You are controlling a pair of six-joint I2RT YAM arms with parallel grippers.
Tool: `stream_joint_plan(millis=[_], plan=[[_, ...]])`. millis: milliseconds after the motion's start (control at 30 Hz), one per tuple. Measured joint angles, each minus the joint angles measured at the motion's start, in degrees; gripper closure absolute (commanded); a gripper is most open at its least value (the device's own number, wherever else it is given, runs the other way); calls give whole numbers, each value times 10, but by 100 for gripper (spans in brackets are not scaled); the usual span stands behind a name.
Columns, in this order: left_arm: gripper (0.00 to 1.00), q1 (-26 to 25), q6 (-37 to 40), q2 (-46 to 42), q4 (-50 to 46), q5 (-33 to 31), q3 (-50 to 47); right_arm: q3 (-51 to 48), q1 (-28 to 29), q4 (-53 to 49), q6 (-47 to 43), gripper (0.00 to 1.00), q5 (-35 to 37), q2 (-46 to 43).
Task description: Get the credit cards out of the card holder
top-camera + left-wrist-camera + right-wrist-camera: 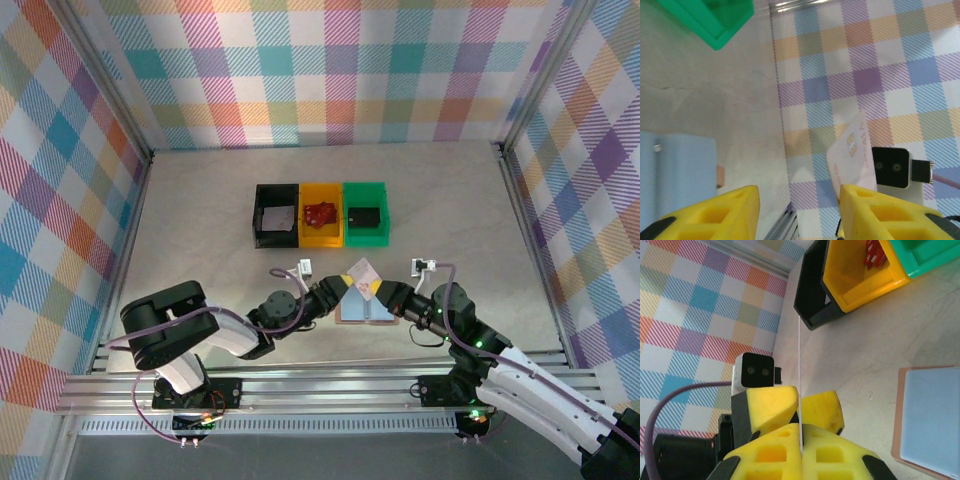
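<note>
A pale credit card (362, 273) is held upright above the table, and my right gripper (383, 290) is shut on it. The right wrist view shows this card (799, 360) edge-on as a thin white line between my shut right gripper (801, 440). My left gripper (340, 289) faces it, open. Its yellow fingers (771, 406) stand on either side of the card's edge, slightly apart from it. In the left wrist view my left gripper (800, 192) is open, and the card (852, 155) rises past its right finger. The card holder (366, 311) lies spread open on the table beneath, pale blue panels (935, 415) up.
Black bin (276, 215), yellow bin (321, 215) with something red in it, and green bin (365, 213) stand in a row behind the holder. Checked walls enclose the table on three sides. An aluminium rail (330, 395) runs along the near edge.
</note>
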Motion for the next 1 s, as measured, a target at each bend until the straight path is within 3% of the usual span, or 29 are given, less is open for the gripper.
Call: stream_joint_plan(millis=[167, 400, 633, 1000], plan=[[53, 34, 21, -94, -107, 63, -11, 20, -32, -24, -25, 100, -45, 18], [52, 64, 138, -266, -389, 131, 66, 60, -104, -35, -53, 100, -162, 85], [52, 122, 221, -324, -575, 204, 85, 96, -127, -45, -98, 100, -275, 115], [52, 156, 278, -364, -663, 318, 94, 111, -130, -41, -162, 100, -401, 184]])
